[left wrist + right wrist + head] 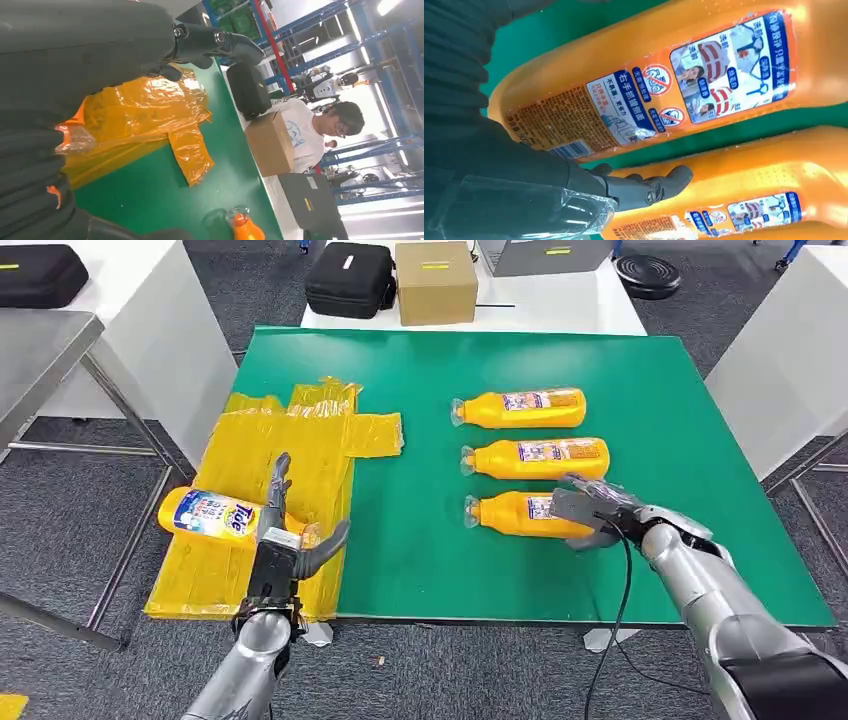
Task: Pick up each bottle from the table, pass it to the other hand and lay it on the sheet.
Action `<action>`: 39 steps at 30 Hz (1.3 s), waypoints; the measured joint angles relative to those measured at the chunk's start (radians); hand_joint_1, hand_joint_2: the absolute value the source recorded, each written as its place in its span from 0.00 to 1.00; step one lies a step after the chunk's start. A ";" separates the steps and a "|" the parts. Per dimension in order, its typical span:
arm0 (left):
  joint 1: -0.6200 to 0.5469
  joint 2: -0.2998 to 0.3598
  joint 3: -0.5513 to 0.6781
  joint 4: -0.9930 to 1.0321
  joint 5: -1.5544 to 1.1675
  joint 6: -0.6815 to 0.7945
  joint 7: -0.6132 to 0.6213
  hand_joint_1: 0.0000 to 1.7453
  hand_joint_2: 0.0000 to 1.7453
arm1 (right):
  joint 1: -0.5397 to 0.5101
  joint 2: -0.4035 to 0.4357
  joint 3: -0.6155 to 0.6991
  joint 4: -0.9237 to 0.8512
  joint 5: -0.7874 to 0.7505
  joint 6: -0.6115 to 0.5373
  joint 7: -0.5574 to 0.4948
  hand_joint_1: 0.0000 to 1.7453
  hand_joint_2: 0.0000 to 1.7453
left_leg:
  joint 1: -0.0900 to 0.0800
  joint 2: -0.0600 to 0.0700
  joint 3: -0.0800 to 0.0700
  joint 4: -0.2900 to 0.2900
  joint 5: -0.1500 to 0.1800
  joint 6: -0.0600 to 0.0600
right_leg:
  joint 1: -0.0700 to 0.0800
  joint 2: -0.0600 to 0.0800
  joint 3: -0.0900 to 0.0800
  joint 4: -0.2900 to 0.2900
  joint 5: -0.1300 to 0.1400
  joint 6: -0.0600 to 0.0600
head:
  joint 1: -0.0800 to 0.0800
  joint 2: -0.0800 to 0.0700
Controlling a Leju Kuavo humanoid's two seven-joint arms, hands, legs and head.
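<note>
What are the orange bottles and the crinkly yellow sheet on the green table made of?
The orange bottles look like glossy moulded plastic: smooth bright highlights, printed labels stuck on. The crinkly yellow sheet seems to be thin translucent plastic film: it wrinkles, shines and lies in taped strips. The green table has a matte, even cover, possibly felt or rubber mat.

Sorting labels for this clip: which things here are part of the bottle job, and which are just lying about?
Job:
three orange bottles on the table
bottle on the sheet
yellow sheet
left hand
right hand

Lying about:
black case
cardboard box
</note>
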 measured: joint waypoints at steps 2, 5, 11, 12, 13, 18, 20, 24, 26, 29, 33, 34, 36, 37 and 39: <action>0.000 0.001 0.000 0.000 0.002 0.000 -0.001 0.00 1.00 | -0.007 0.000 0.005 0.010 -0.002 0.012 0.000 0.82 1.00 | 0.000 0.000 0.000 0.000 0.000 0.000 | 0.000 0.000 0.000 0.000 0.000 0.000 | 0.000 0.000; 0.000 0.002 0.000 0.000 0.010 0.000 -0.002 0.00 1.00 | -0.021 -0.005 0.021 0.021 -0.002 0.050 0.000 0.87 1.00 | 0.000 0.000 0.000 0.000 0.000 0.000 | 0.000 0.000 0.000 0.000 0.000 0.000 | 0.000 0.000; -0.003 0.003 0.000 0.008 0.019 0.000 -0.002 0.00 1.00 | -0.041 -0.018 0.052 0.043 -0.007 0.096 0.001 0.87 1.00 | 0.000 0.000 0.001 0.000 0.000 0.000 | 0.000 0.000 0.000 0.000 0.000 0.000 | 0.000 0.000; -0.003 0.003 0.000 0.008 0.019 0.000 -0.002 0.00 1.00 | -0.041 -0.020 0.054 0.044 -0.009 0.096 0.001 0.87 1.00 | 0.000 0.000 0.001 0.000 0.000 0.000 | 0.000 0.000 0.000 0.000 0.000 0.000 | 0.000 0.000; -0.003 0.005 0.000 0.008 0.019 0.000 -0.002 0.00 1.00 | -0.041 -0.022 0.057 0.046 -0.010 0.096 0.001 0.88 1.00 | 0.000 0.000 0.001 0.000 0.000 0.000 | 0.000 0.000 0.000 0.000 0.000 0.000 | 0.000 0.000; -0.003 0.007 0.000 0.008 0.022 0.000 -0.002 0.00 1.00 | -0.041 -0.033 0.067 0.050 -0.020 0.108 -0.001 0.90 1.00 | 0.000 0.000 0.001 0.000 0.000 0.000 | 0.000 0.000 0.000 0.000 0.000 0.000 | 0.000 0.000; -0.003 0.008 0.000 0.008 0.024 0.000 -0.003 0.00 1.00 | -0.041 -0.040 0.075 0.050 -0.029 0.111 -0.002 0.95 1.00 | 0.000 0.000 0.001 0.000 0.000 0.000 | 0.000 0.000 0.001 0.000 0.000 0.000 | 0.000 0.000; -0.003 0.009 0.000 0.008 0.027 0.000 -0.003 0.00 1.00 | -0.040 -0.046 0.081 0.050 -0.036 0.105 0.002 1.00 1.00 | 0.000 0.000 0.002 0.000 0.000 0.000 | 0.000 0.000 0.001 0.000 0.000 0.000 | 0.000 0.000; -0.003 0.010 0.000 0.008 0.029 0.000 -0.003 0.00 1.00 | -0.038 -0.046 0.082 0.050 -0.040 0.084 0.002 1.00 1.00 | 0.000 0.000 0.002 0.000 0.000 0.000 | 0.000 0.000 0.001 0.000 0.000 0.000 | 0.000 0.000; -0.002 0.011 0.000 0.008 0.030 0.002 -0.004 0.00 1.00 | -0.026 -0.044 0.082 0.048 -0.064 0.023 -0.009 1.00 1.00 | 0.000 0.000 0.002 0.000 0.000 0.000 | 0.000 0.000 0.001 0.000 0.000 0.000 | 0.000 0.000; 0.009 0.015 0.000 0.004 0.026 0.010 -0.005 0.00 1.00 | 0.027 -0.040 0.061 -0.014 -0.107 -0.084 -0.035 1.00 1.00 | 0.000 0.000 0.001 0.000 0.000 0.000 | 0.000 0.000 0.001 0.000 0.000 0.000 | 0.000 0.000; 0.013 0.016 0.000 0.003 0.025 0.011 -0.005 0.00 1.00 | 0.040 -0.037 0.053 -0.033 -0.112 -0.092 -0.036 1.00 1.00 | 0.000 0.000 0.001 0.000 0.000 0.000 | 0.000 0.000 0.001 0.000 0.000 0.000 | 0.000 0.000; 0.017 0.017 0.000 0.000 0.020 0.014 -0.005 0.00 1.00 | 0.064 -0.032 0.041 -0.066 -0.122 -0.109 -0.042 1.00 1.00 | 0.000 0.000 0.001 0.000 0.000 0.000 | 0.000 0.000 0.001 0.000 0.000 0.000 | 0.000 0.000; 0.019 0.017 0.000 -0.004 0.018 0.018 -0.005 0.00 1.00 | 0.084 -0.028 0.029 -0.099 -0.127 -0.127 -0.049 1.00 1.00 | 0.000 0.000 0.001 0.000 0.000 0.000 | 0.000 0.000 0.001 0.000 0.000 0.000 | 0.000 0.000; 0.024 0.017 0.001 -0.009 0.009 0.021 -0.003 0.00 1.00 | 0.127 -0.008 -0.003 -0.168 -0.125 -0.163 -0.056 1.00 1.00 | 0.001 0.000 0.000 0.000 0.000 0.000 | 0.001 0.000 0.001 0.000 0.000 0.000 | 0.000 0.000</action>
